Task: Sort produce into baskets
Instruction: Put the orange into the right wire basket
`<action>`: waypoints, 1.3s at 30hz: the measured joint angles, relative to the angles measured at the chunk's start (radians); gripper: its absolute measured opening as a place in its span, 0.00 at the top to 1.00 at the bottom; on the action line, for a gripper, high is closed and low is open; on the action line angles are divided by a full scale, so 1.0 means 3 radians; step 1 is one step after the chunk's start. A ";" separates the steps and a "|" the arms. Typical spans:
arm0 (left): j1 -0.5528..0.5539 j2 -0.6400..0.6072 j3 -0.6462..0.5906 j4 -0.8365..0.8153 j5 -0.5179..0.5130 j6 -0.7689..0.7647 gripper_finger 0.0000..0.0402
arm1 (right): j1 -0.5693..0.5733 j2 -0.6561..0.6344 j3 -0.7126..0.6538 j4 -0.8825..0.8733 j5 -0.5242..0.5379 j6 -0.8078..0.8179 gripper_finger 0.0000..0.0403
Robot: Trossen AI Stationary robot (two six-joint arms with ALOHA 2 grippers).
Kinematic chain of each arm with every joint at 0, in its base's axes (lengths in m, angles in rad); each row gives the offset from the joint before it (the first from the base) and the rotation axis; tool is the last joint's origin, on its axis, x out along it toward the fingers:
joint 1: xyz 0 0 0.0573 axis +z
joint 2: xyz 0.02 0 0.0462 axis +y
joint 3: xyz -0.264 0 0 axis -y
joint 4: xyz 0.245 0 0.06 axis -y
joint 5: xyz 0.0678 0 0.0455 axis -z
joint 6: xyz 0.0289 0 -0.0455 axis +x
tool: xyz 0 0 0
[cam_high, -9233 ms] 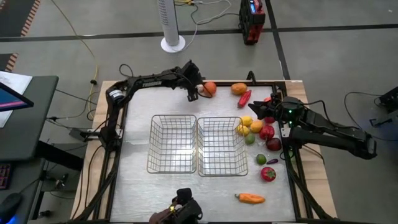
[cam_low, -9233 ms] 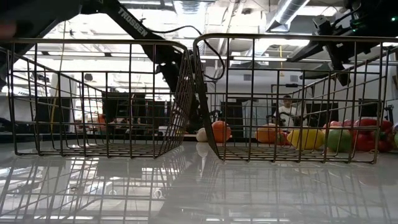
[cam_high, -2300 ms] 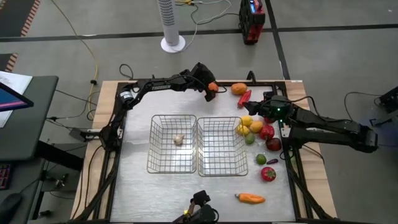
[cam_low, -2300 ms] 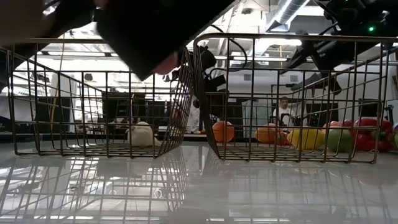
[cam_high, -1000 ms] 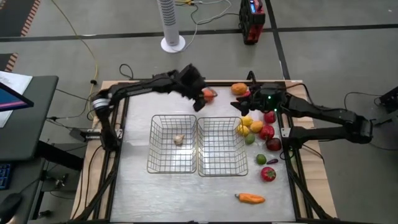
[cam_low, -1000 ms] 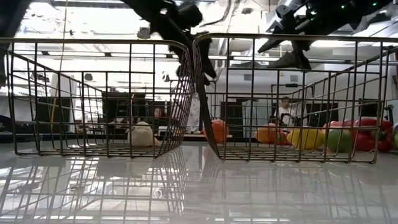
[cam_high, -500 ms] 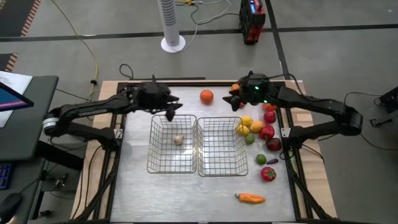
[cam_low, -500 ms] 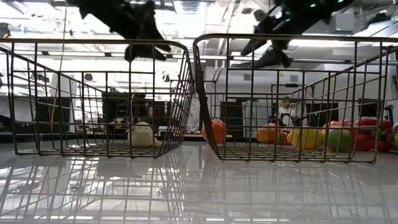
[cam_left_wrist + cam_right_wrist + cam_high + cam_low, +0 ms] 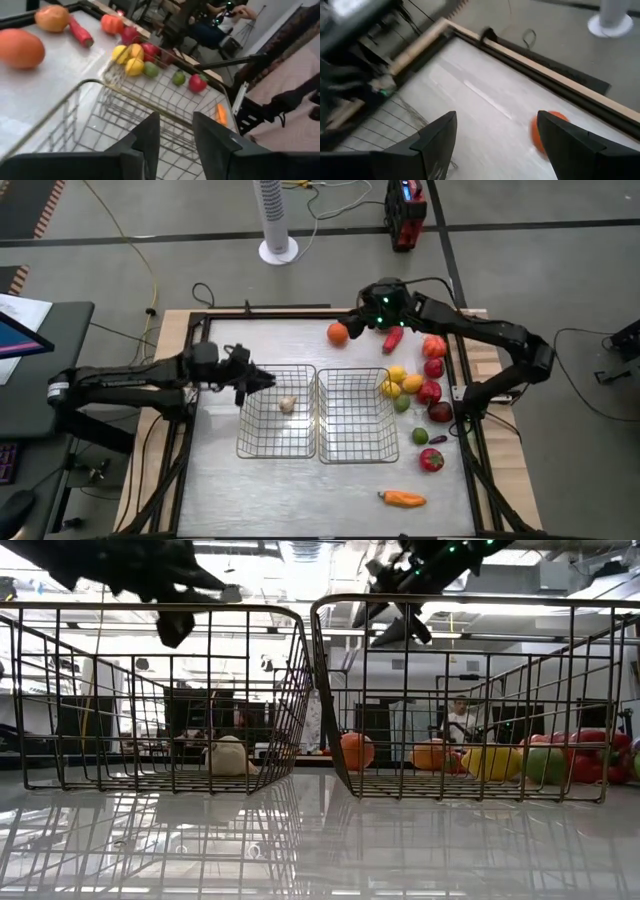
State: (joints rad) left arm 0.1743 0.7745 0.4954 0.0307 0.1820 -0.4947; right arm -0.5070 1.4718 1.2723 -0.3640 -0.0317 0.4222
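Observation:
Two wire baskets stand side by side mid-table. The left basket (image 9: 244, 412) holds the whitish bulb (image 9: 287, 404), which rests on the basket's floor. The right basket (image 9: 393, 425) shows nothing inside. An orange round fruit (image 9: 338, 333) lies on the table beyond the baskets. My right gripper (image 9: 355, 326) hovers open just right of it, and the fruit also shows in the right wrist view (image 9: 547, 131). My left gripper (image 9: 262, 380) is nearly closed and empty above the left basket's far left corner. Most produce lies along the table's right side (image 9: 412, 384).
A red pepper (image 9: 393, 338) and an orange piece (image 9: 52, 17) lie by the far right. Red, yellow and green pieces (image 9: 429, 392) crowd the right basket's right side. A red tomato (image 9: 431, 459) and an orange pepper (image 9: 403, 499) lie near the front.
My left gripper has drawn away from the orange fruit toward the table's left and near edges and now hangs over the left basket. My right gripper has swung toward the table's left and a little toward the far edge, up to the orange fruit, which stays about where it was.

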 joint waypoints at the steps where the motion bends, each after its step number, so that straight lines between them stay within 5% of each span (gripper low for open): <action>1: -0.0139 -0.0019 -0.0004 0.0003 -0.0170 -0.0028 0.77 | -0.0044 0.0045 0.0047 -0.0084 -0.0029 -0.0035 0.25; 8: -0.0997 0.0041 -0.0013 -0.0010 -0.1631 -0.0266 0.82 | -0.0320 0.0467 0.0115 -0.0179 -0.0429 -0.0296 0.25; 15: -0.1470 0.0003 -0.0258 0.0153 -0.2308 -0.0738 0.84 | -0.0355 0.0887 0.0115 -0.0146 -0.0381 -0.0504 0.25; 20: -0.1598 -0.0014 -0.0496 0.0382 -0.2378 -0.1014 0.87 | -0.0358 0.1048 0.0114 -0.0088 -0.0050 -0.0534 0.25; 27: -0.1673 -0.0034 -0.0739 0.0837 -0.2340 -0.1170 0.92 | -0.0365 0.1100 0.0114 0.0019 -0.0088 -0.0526 0.25; 32: -0.1889 0.0069 -0.0623 0.1163 -0.2266 -0.1175 0.96 | -0.0304 0.1113 0.0114 0.0060 -0.0088 -0.0489 0.25; 39: -0.2088 0.0257 -0.0290 0.0832 -0.2379 -0.1202 0.97 | -0.0175 0.1157 0.0111 0.0133 -0.0059 -0.0473 0.25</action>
State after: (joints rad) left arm -0.4521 0.8515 0.4085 0.2803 -0.5316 -0.8555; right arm -0.5594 1.8190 1.3056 -0.3240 -0.0493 0.2802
